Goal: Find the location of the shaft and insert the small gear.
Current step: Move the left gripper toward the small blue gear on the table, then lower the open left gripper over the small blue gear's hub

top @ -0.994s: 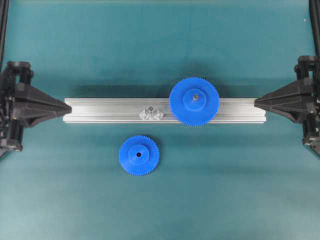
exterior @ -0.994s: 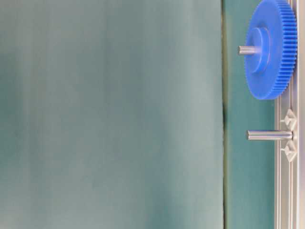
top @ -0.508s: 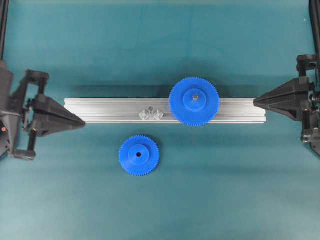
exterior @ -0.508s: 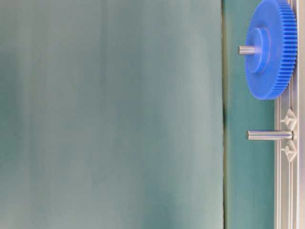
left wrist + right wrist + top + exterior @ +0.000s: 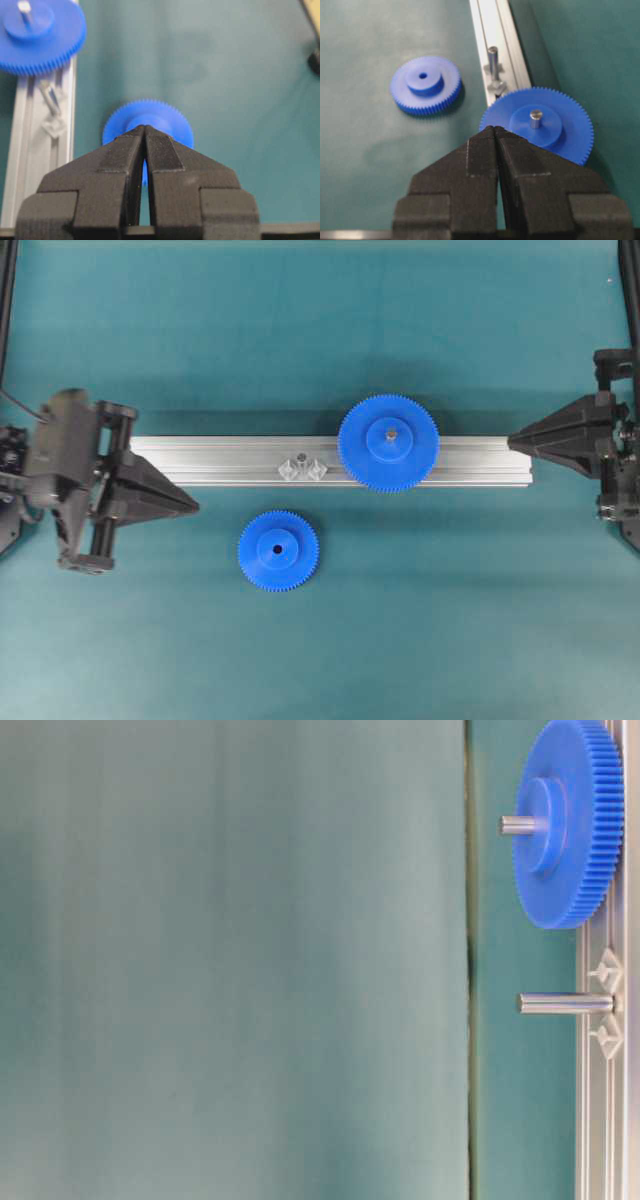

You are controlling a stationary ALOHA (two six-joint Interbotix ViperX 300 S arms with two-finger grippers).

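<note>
Teal matting covers the whole table, smooth and faintly mottled, with dark frame bars just showing at the upper left and upper right corners of the overhead view. Across the middle of that view lies a silvery aluminium rail, running left to right. The shaft stands up from the rail just left of centre, flanked by small clear faceted pieces; the table-level view shows it as a plain metal peg sticking out from the rail. The large blue gear sits on the rail to the shaft's right, on its own pin. The small gear lies flat on the matting below the rail, apart from it. The left gripper at mid left has its jaws pressed together, empty, pointing toward the small gear. The right gripper at the right edge, by the rail's end, is likewise closed and empty.
</note>
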